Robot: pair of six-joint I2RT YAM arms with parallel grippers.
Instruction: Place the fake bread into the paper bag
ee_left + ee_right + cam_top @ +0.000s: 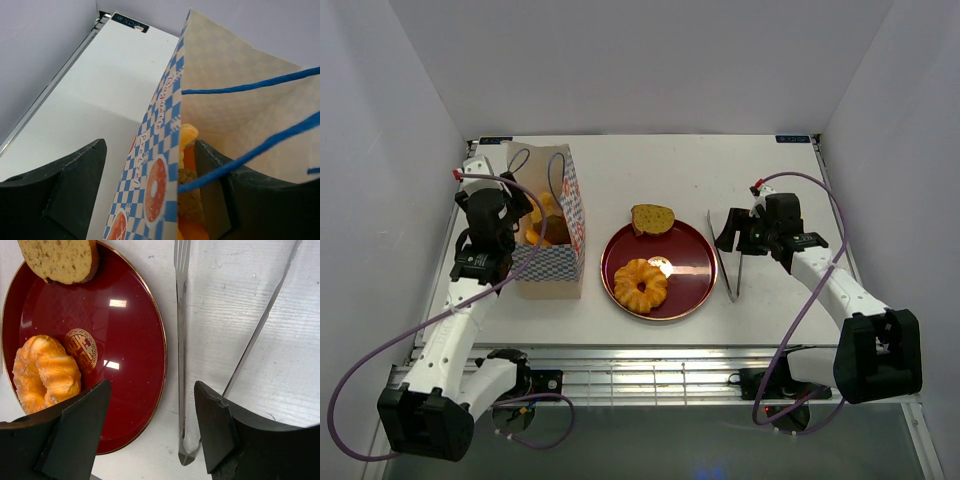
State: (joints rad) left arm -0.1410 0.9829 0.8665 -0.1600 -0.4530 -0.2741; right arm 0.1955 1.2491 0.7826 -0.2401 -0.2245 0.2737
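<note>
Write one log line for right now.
left hand: open at paper bag | right hand: open above tongs | plate: ring bread, bread slice

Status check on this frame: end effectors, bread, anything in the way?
Left end effector open, straddling paper bag wall. Right end effector open over tongs. Bread in bag; ring pastry, slice on plate. Nothing blocks the plate.

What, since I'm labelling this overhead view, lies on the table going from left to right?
paper bag → red plate → tongs. The two breads on the plate overlap sideways, so they are left out.
</note>
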